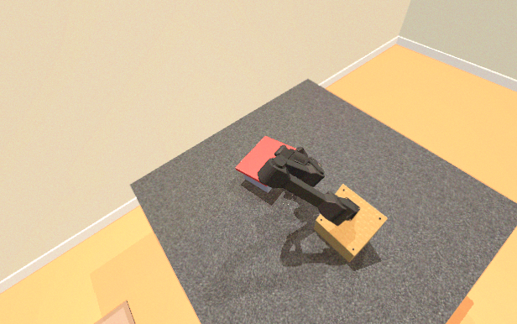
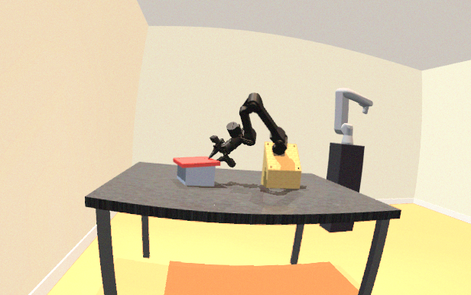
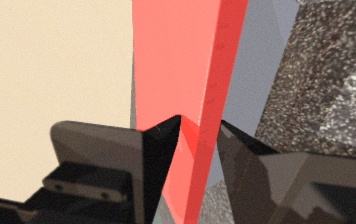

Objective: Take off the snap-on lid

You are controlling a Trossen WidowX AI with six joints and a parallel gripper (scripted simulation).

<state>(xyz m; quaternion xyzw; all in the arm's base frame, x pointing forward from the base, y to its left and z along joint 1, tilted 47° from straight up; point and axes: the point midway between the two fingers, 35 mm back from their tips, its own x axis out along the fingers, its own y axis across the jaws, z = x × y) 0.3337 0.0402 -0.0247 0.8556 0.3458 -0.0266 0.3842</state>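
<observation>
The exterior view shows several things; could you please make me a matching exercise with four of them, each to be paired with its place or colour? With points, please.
1. lid (image 1: 256, 157) (image 2: 191, 162) (image 3: 175, 60)
2. storage box (image 1: 257, 183) (image 2: 196, 176) (image 3: 260, 55)
3. gripper (image 2: 219, 153) (image 3: 198, 122)
4. yellow block (image 1: 357, 231) (image 2: 284, 179)

A. blue-grey, under the red thing
B. under the black arm's base end
C. red, on top of the box
D. shut on the lid's edge

Pairs: 1-C, 2-A, 3-D, 4-B
</observation>
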